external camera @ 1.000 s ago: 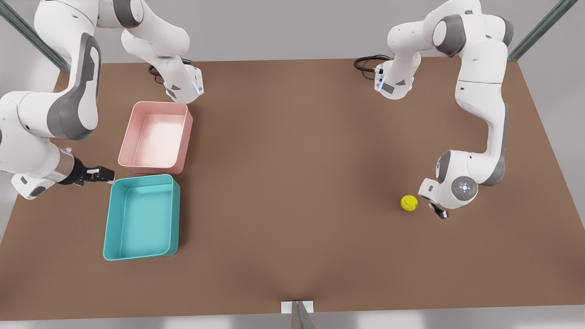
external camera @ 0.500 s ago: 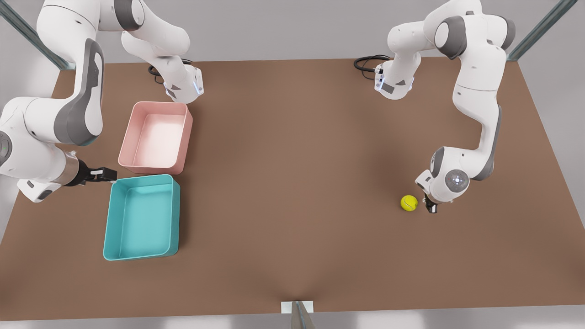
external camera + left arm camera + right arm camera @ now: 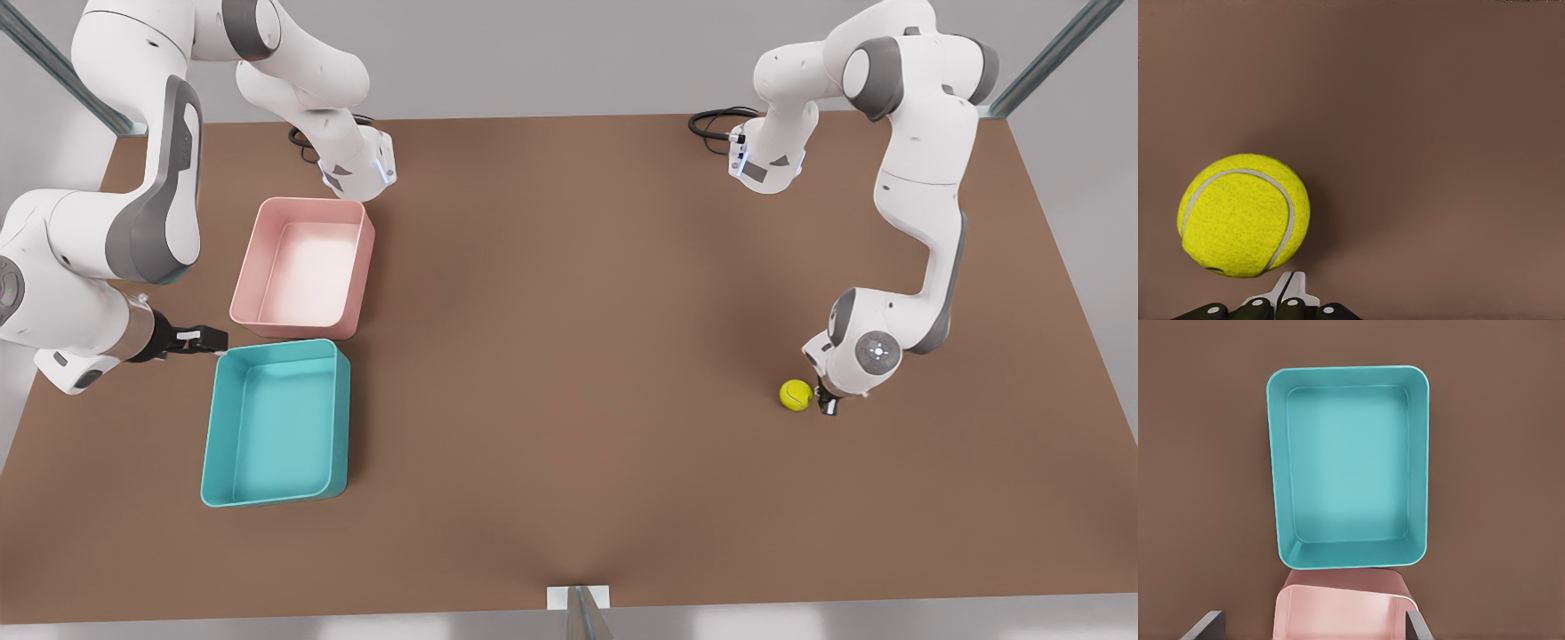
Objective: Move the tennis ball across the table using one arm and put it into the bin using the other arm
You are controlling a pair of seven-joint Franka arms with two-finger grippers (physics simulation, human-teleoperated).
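The yellow-green tennis ball (image 3: 796, 395) rests on the brown table (image 3: 569, 356) toward the front view's right. My left gripper (image 3: 827, 405) is down at table height right beside it, on the side away from the bins. In the left wrist view its fingers (image 3: 1289, 288) are pressed together, and the ball (image 3: 1243, 215) sits just off their tips, not between them. The teal bin (image 3: 276, 422) is empty at the front view's left. My right gripper (image 3: 210, 340) waits open at the bin's far corner, and the bin (image 3: 1350, 467) shows in its wrist view.
A pale pink tub (image 3: 304, 265), also empty, stands just behind the teal bin, almost touching it. Both arm bases and their black cables (image 3: 711, 123) are at the table's far edge. A small white bracket (image 3: 578, 597) sits at the near edge.
My left gripper has dropped and closed in on the ball from the front view's right. The ball has not moved. The right arm shifted slightly at first, then stayed still.
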